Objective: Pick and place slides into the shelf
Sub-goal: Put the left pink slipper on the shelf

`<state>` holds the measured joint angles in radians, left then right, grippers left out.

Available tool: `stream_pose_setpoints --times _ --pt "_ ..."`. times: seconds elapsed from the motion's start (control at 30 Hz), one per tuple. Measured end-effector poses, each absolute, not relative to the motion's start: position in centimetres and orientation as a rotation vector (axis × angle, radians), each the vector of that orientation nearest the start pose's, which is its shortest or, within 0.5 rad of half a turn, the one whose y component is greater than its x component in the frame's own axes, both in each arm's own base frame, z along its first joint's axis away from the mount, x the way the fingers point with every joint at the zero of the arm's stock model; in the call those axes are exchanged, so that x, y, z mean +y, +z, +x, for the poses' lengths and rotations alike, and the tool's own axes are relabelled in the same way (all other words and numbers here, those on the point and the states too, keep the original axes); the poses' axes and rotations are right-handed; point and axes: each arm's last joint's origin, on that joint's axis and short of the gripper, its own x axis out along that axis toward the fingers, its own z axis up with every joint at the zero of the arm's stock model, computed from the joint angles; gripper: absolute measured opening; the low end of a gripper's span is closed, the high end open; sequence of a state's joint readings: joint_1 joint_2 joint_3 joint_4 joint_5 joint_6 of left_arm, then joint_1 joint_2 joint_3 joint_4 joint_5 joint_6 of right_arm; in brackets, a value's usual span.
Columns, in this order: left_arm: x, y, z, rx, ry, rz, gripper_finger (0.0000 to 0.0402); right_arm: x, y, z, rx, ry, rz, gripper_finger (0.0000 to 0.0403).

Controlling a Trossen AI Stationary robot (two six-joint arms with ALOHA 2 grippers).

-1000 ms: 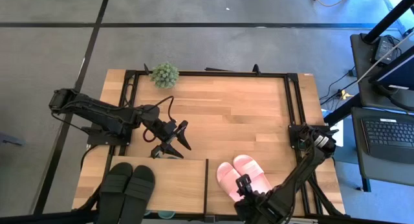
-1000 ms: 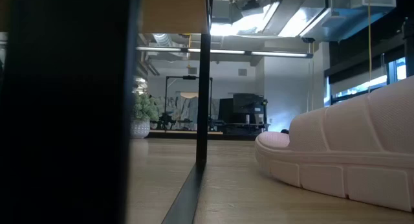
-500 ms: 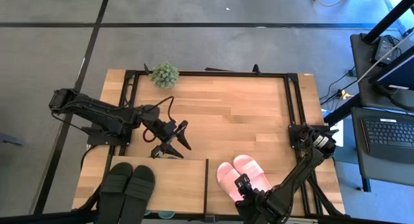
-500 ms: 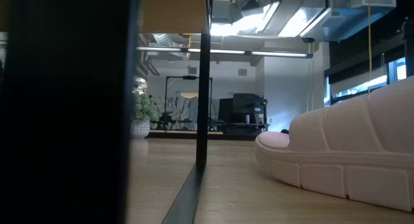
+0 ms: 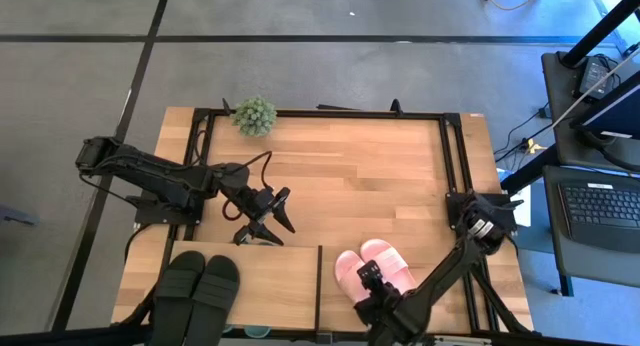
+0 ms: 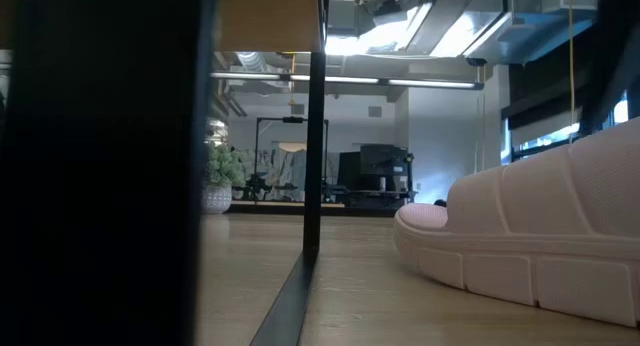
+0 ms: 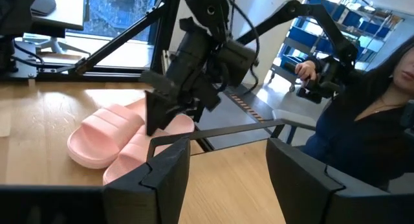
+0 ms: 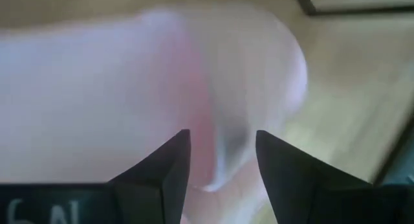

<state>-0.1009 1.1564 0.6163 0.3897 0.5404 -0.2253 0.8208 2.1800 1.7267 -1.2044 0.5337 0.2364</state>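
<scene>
The light pink slides [image 5: 388, 256] lie side by side on the wood, right of the shelf's black divider [image 5: 320, 286]; they also show in the low view [image 6: 540, 236]. The black slides [image 5: 198, 286] rest on their soles at the left end of the shelf's top board [image 5: 270, 281]. My right gripper [image 5: 362, 278] is open, low over the near end of the pink pair [image 8: 129, 88], and one slide's rim shows between its fingers. My left gripper [image 5: 268, 218] hangs open above the table, just beyond the shelf. My right gripper [image 7: 158, 117] comes at the near end of the pink slides [image 7: 110, 136] slanting down from the near side. Its fingers [image 8: 171, 166] stand on either side of one slide's pink rim. I cannot tell whether they touch it.
A small potted plant [image 5: 254, 115] stands at the table's far edge. Bare wood lies between the plant and the shelf. A black frame runs along the table's sides. Beyond the right edge, the left wrist view shows a person [image 7: 375, 101].
My right gripper has moved a little toward the table's far edge, farther over the pink slides. The slides and my left arm have kept still.
</scene>
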Motion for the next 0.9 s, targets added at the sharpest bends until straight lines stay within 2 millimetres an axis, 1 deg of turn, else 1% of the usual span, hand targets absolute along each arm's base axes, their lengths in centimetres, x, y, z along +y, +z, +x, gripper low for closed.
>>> stream_pose_setpoints --times 0.13,0.23,0.33,0.6,0.63,0.9 --pt "-4.0 25.6 24.4 0.223 -0.62 -0.251 0.0195 28.3 17.1 29.3 1.274 -0.045 -0.833 0.0175" --pt "-4.0 25.6 24.3 0.231 -0.62 -0.253 0.0195 28.1 17.1 29.6 1.255 -0.089 -0.819 0.0159" --pt "-4.0 25.6 24.3 0.234 -0.619 -0.253 0.0195 27.8 17.2 29.9 1.251 -0.112 -0.801 0.013" --pt "-4.0 25.5 24.3 0.236 -0.619 -0.253 0.0195 27.2 17.2 30.5 1.255 -0.133 -0.783 0.0021" --pt "-4.0 25.5 24.3 0.236 -0.619 -0.253 0.0195 27.1 17.2 30.5 1.254 -0.14 -0.775 0.0014" --pt "-4.0 25.5 24.3 0.237 -0.618 -0.254 0.0195 26.9 17.3 30.6 1.24 -0.22 -0.682 0.0007"
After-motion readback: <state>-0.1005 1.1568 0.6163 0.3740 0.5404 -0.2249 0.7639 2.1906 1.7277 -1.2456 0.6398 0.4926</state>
